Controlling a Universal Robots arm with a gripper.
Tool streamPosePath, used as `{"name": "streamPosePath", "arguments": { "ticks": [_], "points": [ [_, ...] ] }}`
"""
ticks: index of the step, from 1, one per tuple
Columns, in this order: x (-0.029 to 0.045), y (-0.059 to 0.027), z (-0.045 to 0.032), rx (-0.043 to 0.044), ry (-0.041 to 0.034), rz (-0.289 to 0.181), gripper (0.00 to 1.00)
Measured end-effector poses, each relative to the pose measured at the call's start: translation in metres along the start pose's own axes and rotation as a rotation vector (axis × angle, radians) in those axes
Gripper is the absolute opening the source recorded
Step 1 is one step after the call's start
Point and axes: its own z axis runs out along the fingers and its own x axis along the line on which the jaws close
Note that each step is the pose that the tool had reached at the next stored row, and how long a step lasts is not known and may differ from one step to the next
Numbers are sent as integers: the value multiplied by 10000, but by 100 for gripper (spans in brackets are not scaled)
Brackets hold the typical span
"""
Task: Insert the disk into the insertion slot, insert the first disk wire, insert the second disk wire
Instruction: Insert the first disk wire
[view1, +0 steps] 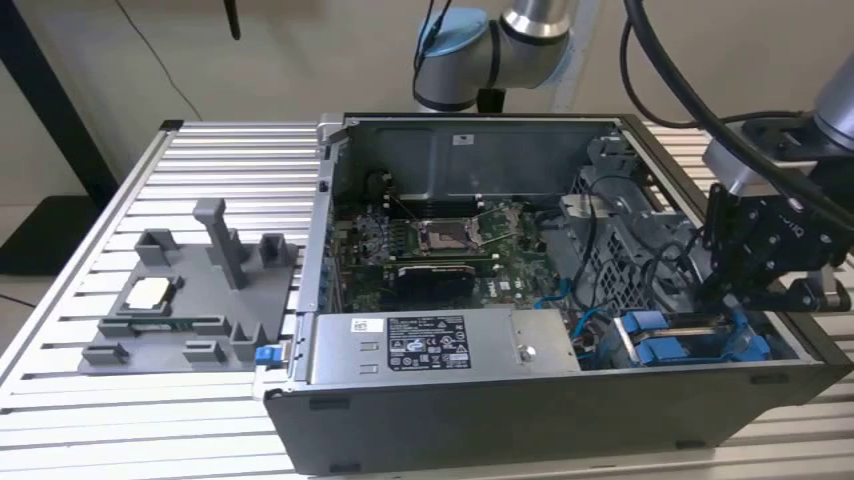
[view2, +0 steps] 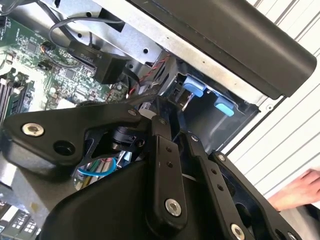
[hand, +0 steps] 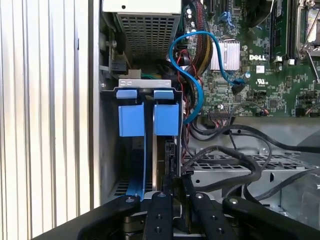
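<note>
1. On the exterior view's left, a grey tray (view1: 174, 310) of holders lies on the slatted table (view1: 214, 150), just beside the computer case (view1: 534, 420).
2. Inside the case, a green circuit board (view1: 441, 240) covers the floor of its left half. A grey box (view1: 427, 345) with a label lies along the case's front wall.
3. Further right inside the case, a blue wire (hand: 192, 75) loops from the circuit board toward the drive bay.
4. The disk (view1: 654, 340) sits in the bay in the case's front right corner. The blue end tabs of its frame show in both wrist views (hand: 165, 120) (view2: 195, 89).
5. The gripper (view1: 734, 305) reaches down into that same corner of the case, close to the blue tabs. Its fingers (hand: 161, 200) are drawn nearly together, with a thin dark strip between them. I cannot tell whether that strip belongs to the disk.
6. In the second wrist view, a person's hand (view2: 300, 192) rests outside the case wall, over the table slats.
</note>
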Motion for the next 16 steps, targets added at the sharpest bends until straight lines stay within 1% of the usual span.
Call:
{"name": "streamPosePath", "arguments": {
  "ticks": [10,14,15,16],
  "points": [
    [5,-17,49,0,0,1,19],
    [8,-20,103,2,21,1,19],
    [8,-20,121,-2,-2,1,19],
    [8,-21,126,0,-7,1,20]
  ]
}}
